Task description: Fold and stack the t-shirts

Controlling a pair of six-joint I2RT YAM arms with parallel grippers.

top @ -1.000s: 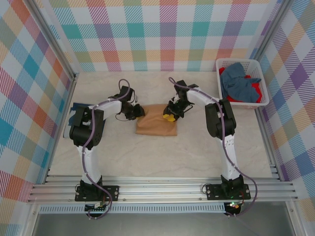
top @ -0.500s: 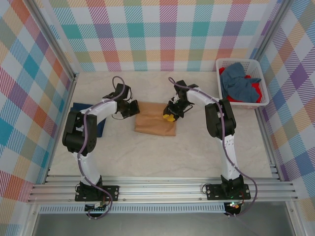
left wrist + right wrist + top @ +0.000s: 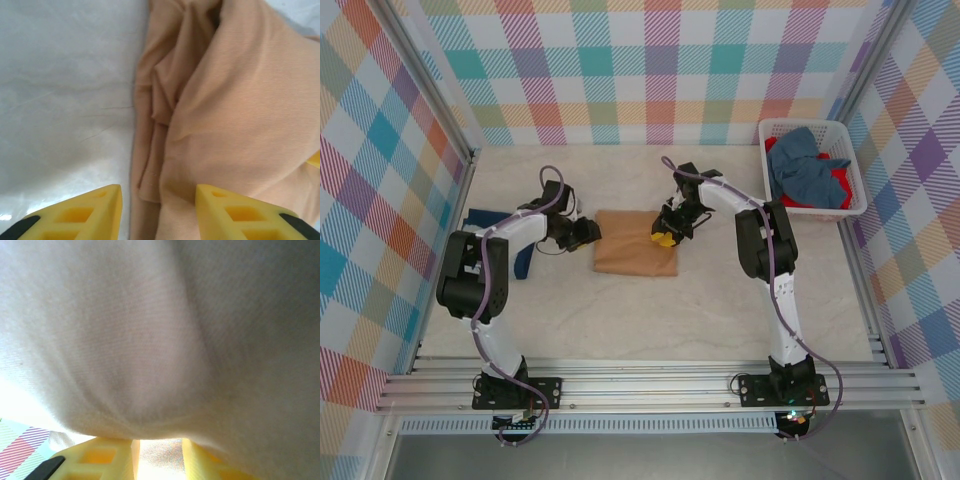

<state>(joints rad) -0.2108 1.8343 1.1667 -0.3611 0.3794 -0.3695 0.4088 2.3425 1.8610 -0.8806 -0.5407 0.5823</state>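
Note:
A tan t-shirt (image 3: 635,255) lies folded into a rectangle mid-table. My left gripper (image 3: 588,233) sits at its left edge. In the left wrist view that gripper (image 3: 158,215) is open, and the shirt's layered hem (image 3: 150,165) lies on the table just beyond the yellow fingertips (image 3: 85,215). My right gripper (image 3: 667,235) is on the shirt's upper right part, part open at the tan cloth (image 3: 165,340), which drapes over the yellow fingers (image 3: 100,460) in the right wrist view. A navy t-shirt (image 3: 485,218) lies flat at the far left, partly under my left arm.
A white lattice basket (image 3: 848,160) stands at the back right with a blue shirt (image 3: 807,165) and a red one (image 3: 832,182) heaped inside. Checked walls close the table at the back and both sides. Bare tabletop (image 3: 650,320) stretches in front of the tan shirt.
My left gripper opened, let go of the tan shirt's left edge and drew slightly left; its elbow swung left, still partly over the navy shirt. The right gripper has stayed part open and in place.

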